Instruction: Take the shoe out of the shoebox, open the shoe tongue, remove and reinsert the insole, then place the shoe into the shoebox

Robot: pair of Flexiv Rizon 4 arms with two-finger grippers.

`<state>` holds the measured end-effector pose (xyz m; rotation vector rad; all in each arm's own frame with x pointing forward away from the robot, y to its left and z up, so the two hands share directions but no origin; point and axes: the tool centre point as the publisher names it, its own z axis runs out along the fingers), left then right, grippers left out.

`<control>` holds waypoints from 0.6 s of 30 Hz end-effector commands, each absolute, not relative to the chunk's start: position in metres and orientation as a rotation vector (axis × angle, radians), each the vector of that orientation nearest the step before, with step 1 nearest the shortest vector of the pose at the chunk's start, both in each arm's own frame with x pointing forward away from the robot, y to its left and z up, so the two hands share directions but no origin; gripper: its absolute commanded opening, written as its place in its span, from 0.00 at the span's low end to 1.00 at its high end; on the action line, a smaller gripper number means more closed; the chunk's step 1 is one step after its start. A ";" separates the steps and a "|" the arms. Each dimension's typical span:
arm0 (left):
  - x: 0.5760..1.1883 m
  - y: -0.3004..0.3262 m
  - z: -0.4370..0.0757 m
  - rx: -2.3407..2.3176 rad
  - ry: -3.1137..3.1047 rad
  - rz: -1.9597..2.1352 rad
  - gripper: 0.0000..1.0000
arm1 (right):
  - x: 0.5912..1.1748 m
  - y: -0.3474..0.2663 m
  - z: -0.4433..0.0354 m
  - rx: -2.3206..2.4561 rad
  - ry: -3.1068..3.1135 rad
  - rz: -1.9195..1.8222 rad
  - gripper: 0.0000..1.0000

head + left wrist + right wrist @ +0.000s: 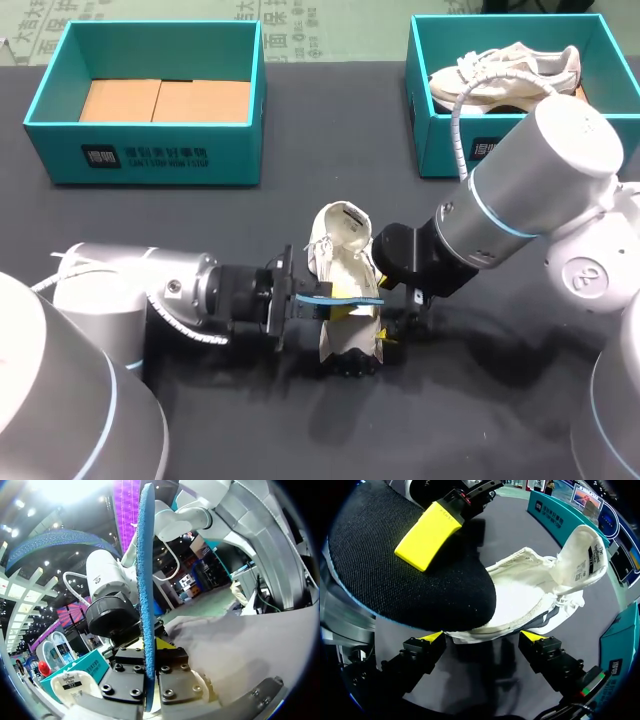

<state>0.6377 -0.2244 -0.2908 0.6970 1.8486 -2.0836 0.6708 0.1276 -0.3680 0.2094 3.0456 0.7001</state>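
Observation:
A white shoe lies on the dark table at the middle, its tongue folded up and back. My left gripper comes in from the left and is shut on the insole, which stands upright across the shoe. The left wrist view shows the insole edge-on as a blue strip clamped in my left gripper. My right gripper stands open beside the shoe, its fingers straddling the sole edge. The insole's black face covers the heel end in the right wrist view, with a left finger pressed on it.
A teal shoebox with a cardboard floor stands at the back left. A second teal shoebox at the back right holds another white shoe. Bare dark table lies in front of the shoe.

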 end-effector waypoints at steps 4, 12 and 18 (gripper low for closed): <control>0.646 -0.229 -0.297 0.674 1.854 -2.092 0.00 | 0.670 0.128 -0.370 0.209 3.045 0.700 1.00; 0.656 -0.231 -0.310 0.637 1.900 -2.061 0.00 | 0.670 0.128 -0.370 0.209 3.045 0.700 1.00; 0.662 -0.233 -0.317 0.621 1.931 -2.011 0.00 | 0.670 0.128 -0.370 0.209 3.045 0.700 1.00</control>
